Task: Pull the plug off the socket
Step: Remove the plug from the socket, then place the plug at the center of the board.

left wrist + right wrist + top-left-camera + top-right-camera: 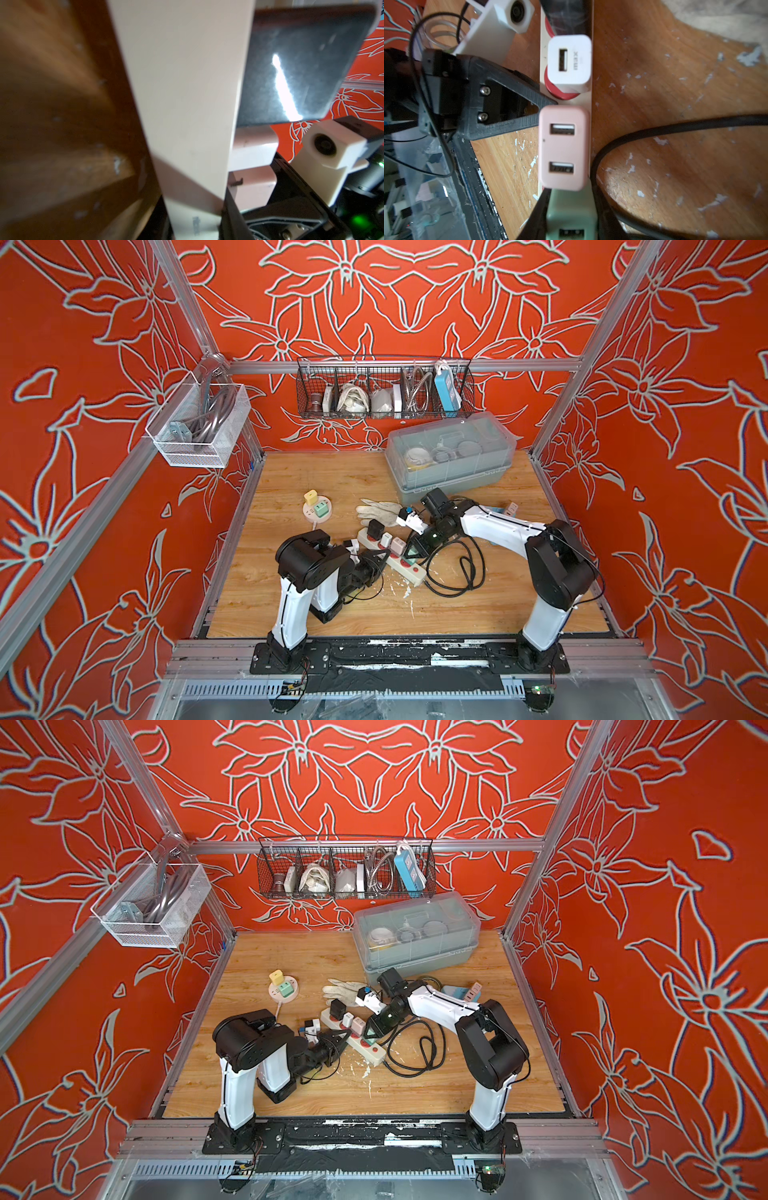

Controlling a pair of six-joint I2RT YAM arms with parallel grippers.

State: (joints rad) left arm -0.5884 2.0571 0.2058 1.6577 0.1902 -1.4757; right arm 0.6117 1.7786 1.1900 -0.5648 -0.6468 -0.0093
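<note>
On the power strip (582, 100), right jaws grip the green plug (571, 212); left jaws closed against its side

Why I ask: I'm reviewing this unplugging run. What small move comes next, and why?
Probably lift the right gripper straight away from the power strip: it clamps the green charger, still seated, while the left gripper pinches the strip's edge, apparently bracing it.

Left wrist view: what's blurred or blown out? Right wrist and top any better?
Left wrist: table and power strip blurred soft, white glare streak on the black charger. Right wrist: pink charger and white charger crisp, mint charger at the frame edge soft. Both top views: even light, sharp.
</note>
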